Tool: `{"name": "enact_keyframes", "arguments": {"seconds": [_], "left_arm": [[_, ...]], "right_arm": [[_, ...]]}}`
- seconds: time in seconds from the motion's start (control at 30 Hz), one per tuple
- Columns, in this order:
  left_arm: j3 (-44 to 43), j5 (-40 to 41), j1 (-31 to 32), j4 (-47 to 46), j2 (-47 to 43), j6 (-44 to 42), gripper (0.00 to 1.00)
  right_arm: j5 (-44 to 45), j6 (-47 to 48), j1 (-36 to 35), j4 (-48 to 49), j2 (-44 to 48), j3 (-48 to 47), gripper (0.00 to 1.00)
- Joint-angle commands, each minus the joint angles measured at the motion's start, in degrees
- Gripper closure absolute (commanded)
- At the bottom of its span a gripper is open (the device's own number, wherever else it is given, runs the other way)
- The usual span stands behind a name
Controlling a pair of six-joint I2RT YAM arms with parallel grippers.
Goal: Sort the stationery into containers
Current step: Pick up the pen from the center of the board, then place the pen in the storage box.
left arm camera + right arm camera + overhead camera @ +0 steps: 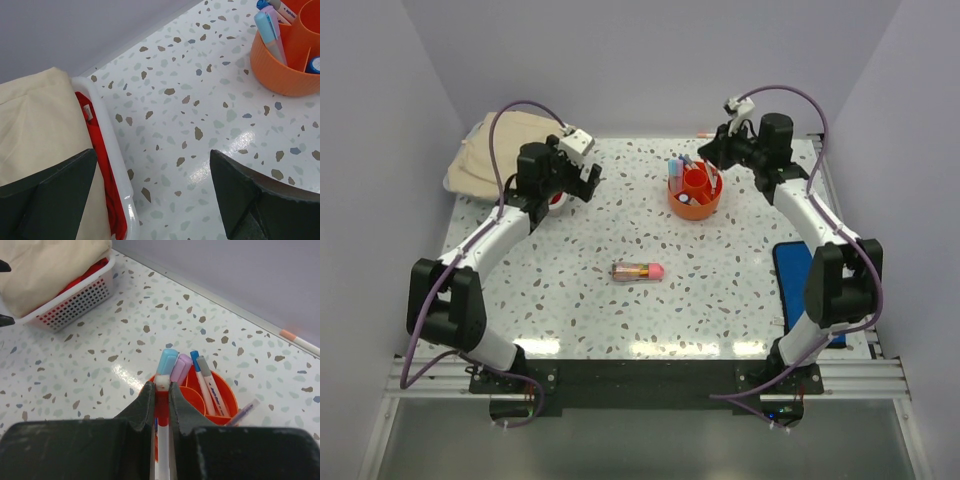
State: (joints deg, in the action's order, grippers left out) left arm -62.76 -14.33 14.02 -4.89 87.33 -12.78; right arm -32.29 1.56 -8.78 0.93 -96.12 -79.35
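Observation:
The orange tub [695, 197] stands at the back centre-right and holds a blue marker [167, 361], a purple marker [180, 367] and thin white pens [205, 382]. My right gripper [161, 387] is shut on a white pen with a red tip [163, 412], held over the tub's back rim. In the top view the right gripper [713, 152] is right behind the tub. A clear tube with colourful contents [637, 271] lies mid-table. My left gripper [152, 185] is open and empty above bare table, left of the tub [280, 75].
A white basket [116, 167] with red cloth and a beige cloth bundle [35, 125] sits at the back left, beside my left fingers. A thin pen [300, 341] lies along the back wall. A flat blue mat [794, 280] lies at the right.

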Motion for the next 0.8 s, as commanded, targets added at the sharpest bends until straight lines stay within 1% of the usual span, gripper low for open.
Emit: {"name": "enact_keyframes", "arguments": {"seconds": [0.0,0.2,0.23,0.43,0.77], "left_arm": [[-4.29,-0.44,0.74,1.54,1.43,-2.42,0.00],[-5.35,3.77,0.74,2.51,3.02,-4.98,0.00],[-5.70,4.39,0.74,2.77,3.20,-5.24,0.00],[-6.93,7.03,0.74,3.39,4.78,-7.00,0.00],[-10.54,7.30,0.74,3.48,8.03,-7.70,0.00]], "right_arm": [[0.73,-3.50,-0.37,15.76,0.58,2.79,1.00],[2.85,-1.91,-0.19,23.76,-0.56,7.10,1.00],[3.55,-0.26,-0.10,25.60,-1.00,7.80,1.00],[4.52,1.16,0.95,27.20,-3.46,7.81,1.00],[5.66,2.66,1.66,28.69,-6.98,9.56,1.00]]}}
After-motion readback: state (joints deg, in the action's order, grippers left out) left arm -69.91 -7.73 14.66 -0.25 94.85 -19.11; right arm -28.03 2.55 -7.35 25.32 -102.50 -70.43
